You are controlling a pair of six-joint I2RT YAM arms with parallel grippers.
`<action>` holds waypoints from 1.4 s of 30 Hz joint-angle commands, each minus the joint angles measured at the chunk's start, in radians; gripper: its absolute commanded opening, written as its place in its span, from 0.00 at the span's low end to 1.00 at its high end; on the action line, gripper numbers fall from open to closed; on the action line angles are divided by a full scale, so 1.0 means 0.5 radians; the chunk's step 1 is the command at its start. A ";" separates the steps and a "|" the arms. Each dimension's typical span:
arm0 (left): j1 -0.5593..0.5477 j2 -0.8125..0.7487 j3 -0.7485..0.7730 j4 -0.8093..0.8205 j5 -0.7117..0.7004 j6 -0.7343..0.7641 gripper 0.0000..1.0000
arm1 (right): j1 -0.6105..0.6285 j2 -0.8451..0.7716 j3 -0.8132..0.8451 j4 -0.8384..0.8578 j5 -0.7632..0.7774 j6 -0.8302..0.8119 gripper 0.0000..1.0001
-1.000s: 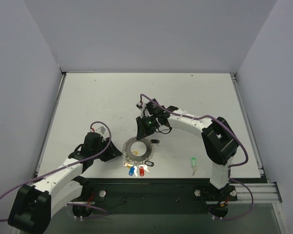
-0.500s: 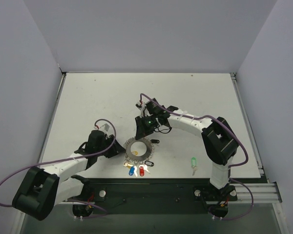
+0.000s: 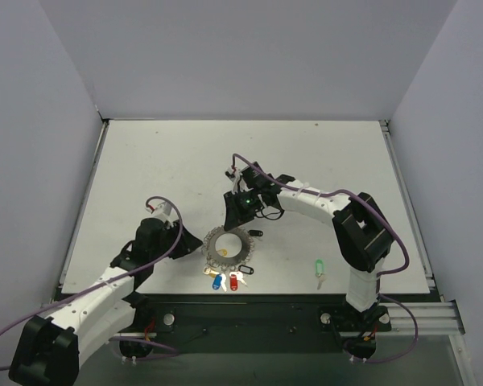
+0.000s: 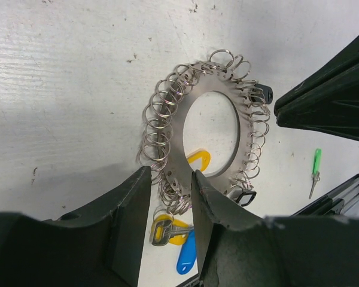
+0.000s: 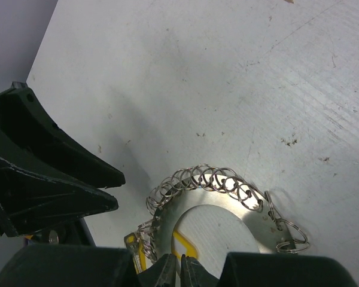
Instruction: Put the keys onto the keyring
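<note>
The keyring [image 3: 228,246] lies flat near the table's front centre, a silvery plate edged with small wire rings. It also shows in the left wrist view [image 4: 180,140] and the right wrist view [image 5: 260,230]. My right gripper [image 3: 237,215] [image 5: 178,272] is nearly shut above the keyring's far rim. My left gripper [image 3: 196,247] [image 4: 169,174] is open and straddles the left rim. A yellow key [image 4: 167,231], a blue key [image 3: 216,282] [image 4: 187,260] and a red key [image 3: 233,281] hang at the front rim. A yellow tag [image 4: 198,160] [image 5: 186,249] shows through the centre. A green key [image 3: 319,266] [image 4: 315,171] lies loose to the right.
Black tags [image 3: 255,233] [image 4: 249,198] sit at the ring's edge. The table's front edge and black rail [image 3: 249,310] run just below the keys. Grey walls enclose the table at the left, back and right.
My left arm's elbow swung in and back out while its gripper rose slightly. The right arm and the keyring have not moved.
</note>
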State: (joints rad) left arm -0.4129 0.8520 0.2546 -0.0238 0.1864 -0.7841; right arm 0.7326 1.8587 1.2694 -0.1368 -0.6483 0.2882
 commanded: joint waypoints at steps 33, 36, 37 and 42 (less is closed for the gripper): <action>-0.322 0.232 0.132 0.081 -0.081 0.178 0.42 | -0.011 -0.082 -0.097 0.034 -0.066 0.003 0.13; -0.322 0.272 0.153 0.091 -0.072 0.197 0.40 | -0.011 -0.085 -0.103 0.037 -0.063 0.006 0.13; -0.322 0.281 0.159 0.094 -0.063 0.203 0.40 | -0.011 -0.085 -0.103 0.037 -0.062 0.003 0.13; -0.325 0.309 0.166 0.097 -0.063 0.218 0.35 | -0.011 -0.088 -0.103 0.040 -0.059 0.007 0.13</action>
State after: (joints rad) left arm -0.5697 1.0000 0.2951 -0.0170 0.1635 -0.6968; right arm 0.7326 1.8587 1.2209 -0.1223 -0.6586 0.2890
